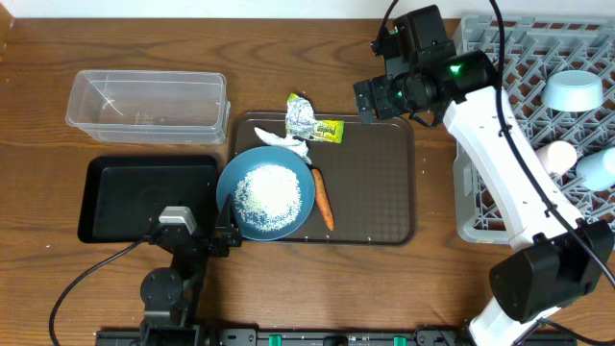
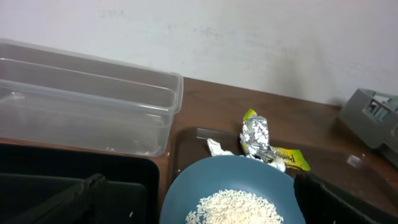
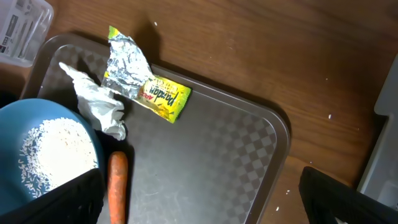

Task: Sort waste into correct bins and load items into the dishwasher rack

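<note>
seeing the grey dishwasher rack (image 1: 509, 58) along the table's right edge, holding a light-blue bowl (image 1: 574, 89) and two whitish cups (image 1: 559, 154). seeing the brown serving tray (image 1: 375, 192) mid-table, bearing the blue plate (image 1: 231, 207) heaped with white rice (image 1: 269, 192), the carrot (image 1: 324, 200) lying just right of the plate, the foil wrapper (image 1: 309, 122) and tissue (image 1: 286, 142) crowding the tray's back-left corner. finding the clear tub (image 1: 144, 101) at left, behind the black tray (image 1: 135, 197). hanging above the serving tray's back edge with the right gripper (image 1: 375, 101), jaws spread, gripping nothing. hanging by the plate's front-left with the left gripper (image 1: 197, 235), likewise spread and empty.
</note>
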`<state>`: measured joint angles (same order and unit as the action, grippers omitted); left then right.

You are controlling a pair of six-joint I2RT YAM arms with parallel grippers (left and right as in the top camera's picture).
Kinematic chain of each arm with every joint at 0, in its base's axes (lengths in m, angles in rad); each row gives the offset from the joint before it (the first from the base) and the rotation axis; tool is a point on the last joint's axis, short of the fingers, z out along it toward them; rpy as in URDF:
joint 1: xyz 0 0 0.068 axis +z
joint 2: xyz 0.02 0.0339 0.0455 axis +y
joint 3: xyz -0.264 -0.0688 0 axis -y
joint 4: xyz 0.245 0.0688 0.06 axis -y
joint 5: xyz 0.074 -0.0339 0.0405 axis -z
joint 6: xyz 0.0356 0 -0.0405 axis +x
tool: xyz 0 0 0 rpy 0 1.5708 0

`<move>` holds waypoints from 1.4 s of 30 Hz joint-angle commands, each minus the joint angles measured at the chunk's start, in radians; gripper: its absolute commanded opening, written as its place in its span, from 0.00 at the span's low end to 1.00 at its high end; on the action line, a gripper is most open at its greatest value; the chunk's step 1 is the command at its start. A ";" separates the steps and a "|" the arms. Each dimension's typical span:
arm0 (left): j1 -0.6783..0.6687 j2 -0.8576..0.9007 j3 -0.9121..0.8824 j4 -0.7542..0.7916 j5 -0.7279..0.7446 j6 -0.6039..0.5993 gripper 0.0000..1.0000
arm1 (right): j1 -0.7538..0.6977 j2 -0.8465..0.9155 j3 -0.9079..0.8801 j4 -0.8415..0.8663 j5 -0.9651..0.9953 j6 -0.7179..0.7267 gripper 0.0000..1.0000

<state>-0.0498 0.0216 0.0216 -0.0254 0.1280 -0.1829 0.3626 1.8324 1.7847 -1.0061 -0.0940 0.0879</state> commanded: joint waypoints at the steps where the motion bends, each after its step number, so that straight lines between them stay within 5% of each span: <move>1: -0.004 0.018 -0.018 -0.033 0.018 0.003 0.98 | 0.005 0.002 -0.002 0.000 0.012 0.008 0.99; 30: -0.004 0.028 -0.018 -0.023 0.021 -0.001 0.98 | 0.005 0.002 -0.002 0.000 0.012 0.008 0.99; 36: -0.004 0.028 -0.017 -0.004 0.428 -0.378 0.98 | 0.005 0.002 -0.002 0.000 0.012 0.008 0.99; 42: -0.004 0.028 -0.017 -0.003 0.478 -0.806 0.98 | 0.005 0.002 -0.002 0.000 0.012 0.008 0.99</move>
<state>-0.0509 0.0486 0.0216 0.0021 0.5007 -0.6987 0.3626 1.8324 1.7847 -1.0061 -0.0925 0.0879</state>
